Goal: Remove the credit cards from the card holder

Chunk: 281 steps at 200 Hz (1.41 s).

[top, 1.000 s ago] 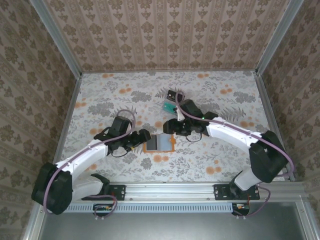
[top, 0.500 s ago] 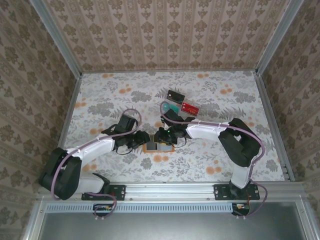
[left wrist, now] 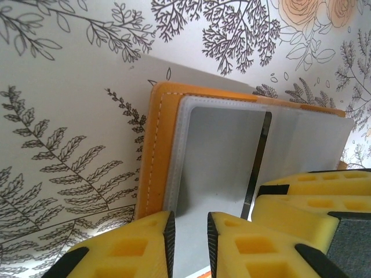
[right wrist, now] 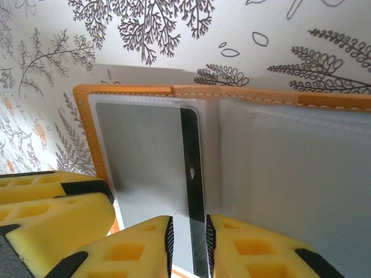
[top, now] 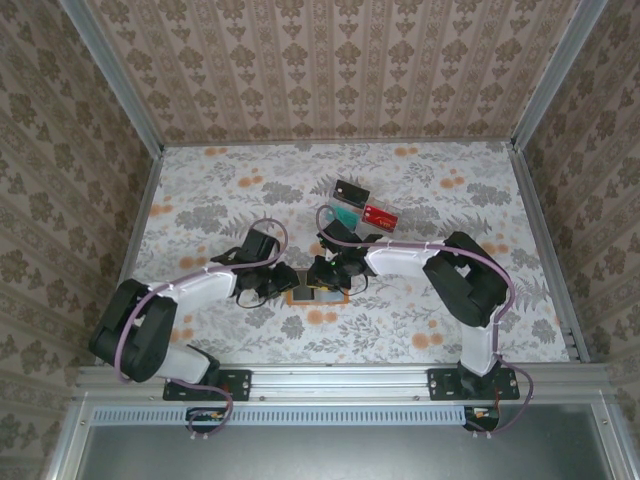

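Looking down from above, the thin orange booklet-style card holder (top: 318, 292) lies open and flat on the floral-papered counter (top: 440, 316), close to the arm bases. Three small flat cards are already out, well apart from it at roughly 12 to 1 o'clock: a black one (top: 352, 190), a teal-green one (top: 343, 214) and a red one (top: 380, 215).

Handling-wise, I'd guess the holder is super light and floppy, so it'll slide or lift along with whatever gets tugged. The clear plastic pockets look slick. Cards are stiff but thin, so an exposed short edge is the place to grab, with the orange border pinned down.

The left end effector (left wrist: 189, 231) comes in from 9 o'clock and the right end effector (right wrist: 188, 231) from about 1 o'clock. In each wrist view the holder sits at 12 o'clock off the yellow fingertips, basically touching. Both are narrowed to a slim gap. I can't tell if either is actually pinching plastic.

The right one's gap lines up with a grey sheet with a dark stripe (right wrist: 145, 156) inside the pocket. Might be another card, can't say.
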Motion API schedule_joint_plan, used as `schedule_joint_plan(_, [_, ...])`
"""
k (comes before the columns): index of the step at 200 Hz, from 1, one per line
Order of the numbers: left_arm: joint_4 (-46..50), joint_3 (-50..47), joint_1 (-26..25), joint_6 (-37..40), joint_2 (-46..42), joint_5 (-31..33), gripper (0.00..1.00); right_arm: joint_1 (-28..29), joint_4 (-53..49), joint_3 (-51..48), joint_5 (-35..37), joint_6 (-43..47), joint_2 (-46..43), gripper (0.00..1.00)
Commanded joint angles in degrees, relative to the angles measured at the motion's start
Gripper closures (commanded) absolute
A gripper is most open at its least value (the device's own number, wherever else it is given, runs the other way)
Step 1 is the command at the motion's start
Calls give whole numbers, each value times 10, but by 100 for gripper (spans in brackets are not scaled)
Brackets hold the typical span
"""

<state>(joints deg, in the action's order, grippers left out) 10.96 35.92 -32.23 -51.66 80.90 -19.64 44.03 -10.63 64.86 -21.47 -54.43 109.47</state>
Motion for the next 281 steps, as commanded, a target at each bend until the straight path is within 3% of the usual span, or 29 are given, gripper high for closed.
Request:
schedule_joint_plan(1, [-9, -7, -3, 2, 8, 3, 78, 3, -5, 6, -3, -7, 10, 75])
schedule_joint_plan(113, [-12, -22, -3, -12, 50, 4, 82, 3, -26, 9, 13, 0, 22, 77])
schedule_joint_plan(164, [-7, -22, -3, -10, 50, 6, 82, 1, 10, 2, -21, 10, 21, 85])
schedule_joint_plan(239, [-8, -19, -3, -9, 44, 6, 83, -17, 231, -88, -102, -4, -18, 83])
schedule_joint_plan(281, [-12, -21, -2, -4, 41, -4, 82, -18, 258, -104, -106, -8, -29, 88])
